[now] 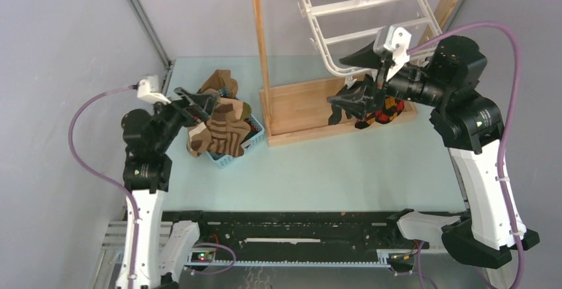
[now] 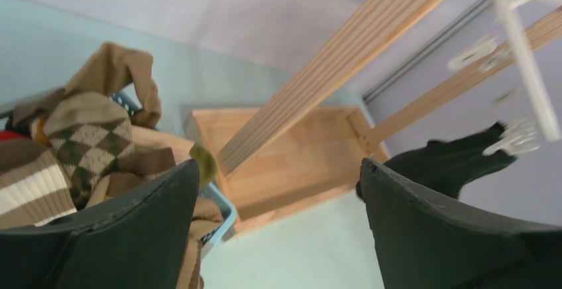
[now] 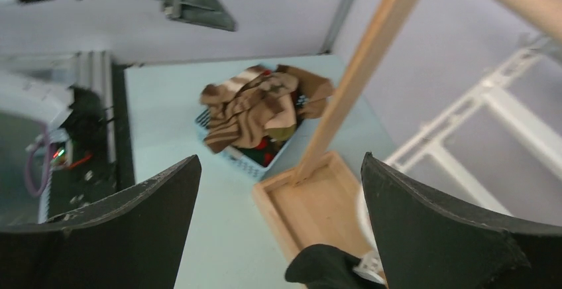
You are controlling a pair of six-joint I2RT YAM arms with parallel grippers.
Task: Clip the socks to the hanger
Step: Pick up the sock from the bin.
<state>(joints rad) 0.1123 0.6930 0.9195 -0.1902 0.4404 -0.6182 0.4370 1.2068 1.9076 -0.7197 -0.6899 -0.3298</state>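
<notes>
1. Fingers of the left end effector (image 2: 280, 166) stand wide apart, with nothing held between them. It hovers well above and to the side of a pile of socks and points toward a wooden stand.
2. Fingers of the right end effector (image 3: 281, 158) are also spread wide and hold nothing. From overhead, it sits above the base of the stand, near the lower edge of the hanger.
3. Close to the right end effector, a black sock (image 3: 325, 267) hangs from a small white clip on the hanger. The left wrist view shows it dangling at the far right.
4. A red, orange and black argyle sock (image 1: 391, 109) hangs from the hanger above the base of the stand, partly hidden behind the right arm.
5. The other socks (image 1: 222, 126) are brown and tan, some argyle, some striped, some plain. They are heaped in a small blue basket (image 1: 228, 160) and spill over its rim.
6. The hanger (image 1: 371, 20) is a white plastic frame with parallel bars. It hangs by its hook from the top rail of the wooden stand (image 1: 262, 57) and is tilted.
7. The basket sits just beside the left end of the stand's base. Both rest on a pale blue-green counter (image 1: 344, 170), with the basket on the left arm's side and the stand on the right arm's side.
</notes>
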